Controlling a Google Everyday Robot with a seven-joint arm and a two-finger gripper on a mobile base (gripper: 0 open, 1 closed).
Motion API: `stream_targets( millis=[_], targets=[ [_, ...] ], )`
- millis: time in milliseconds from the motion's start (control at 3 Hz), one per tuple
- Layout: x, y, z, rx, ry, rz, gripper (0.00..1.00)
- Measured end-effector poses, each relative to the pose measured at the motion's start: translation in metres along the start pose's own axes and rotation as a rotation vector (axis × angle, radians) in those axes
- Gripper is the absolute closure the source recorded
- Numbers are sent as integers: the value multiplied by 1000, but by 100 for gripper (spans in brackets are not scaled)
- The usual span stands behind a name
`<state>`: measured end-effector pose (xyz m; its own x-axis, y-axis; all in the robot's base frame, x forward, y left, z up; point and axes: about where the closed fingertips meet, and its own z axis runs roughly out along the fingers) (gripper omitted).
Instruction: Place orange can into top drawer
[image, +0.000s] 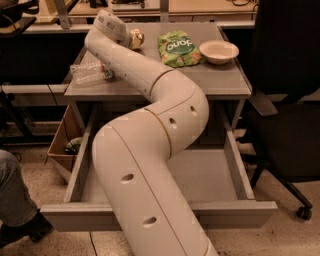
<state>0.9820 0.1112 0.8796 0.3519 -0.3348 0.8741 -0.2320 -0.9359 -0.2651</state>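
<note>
Orange can (136, 38) nr tool (127, 36), table (220, 82) rear

table (220, 82): grey top
far left: orange can (136, 37), gripper (128, 39) beside it
left edge: clear bottle (90, 73), lying
far right: green bag (177, 47), bowl (218, 51)

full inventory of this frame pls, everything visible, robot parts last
orange can: 1, orange-brown, back left of the tabletop, right beside the gripper
clear bottle: 1, clear, lying at the tabletop's left edge
chip bag: 1, green, back centre of the tabletop
bowl: 1, cream, back right of the tabletop
table: 1, grey
top drawer: 1, grey, pulled open below the tabletop
cardboard box: 1, brown, floor left of the table
office chair: 1, black, right of the table
person's leg: 1, jeans, bottom left
arm: 1, white, crossing the drawer to the tabletop
gripper: 1, back left of the tabletop, by the can
</note>
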Motion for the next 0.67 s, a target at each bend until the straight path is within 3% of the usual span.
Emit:
stream_targets(
  millis=[333,667],
  targets=[
    [28,21,-22,3,12,54,100],
    [60,48,-62,15,22,132,100]
  ],
)
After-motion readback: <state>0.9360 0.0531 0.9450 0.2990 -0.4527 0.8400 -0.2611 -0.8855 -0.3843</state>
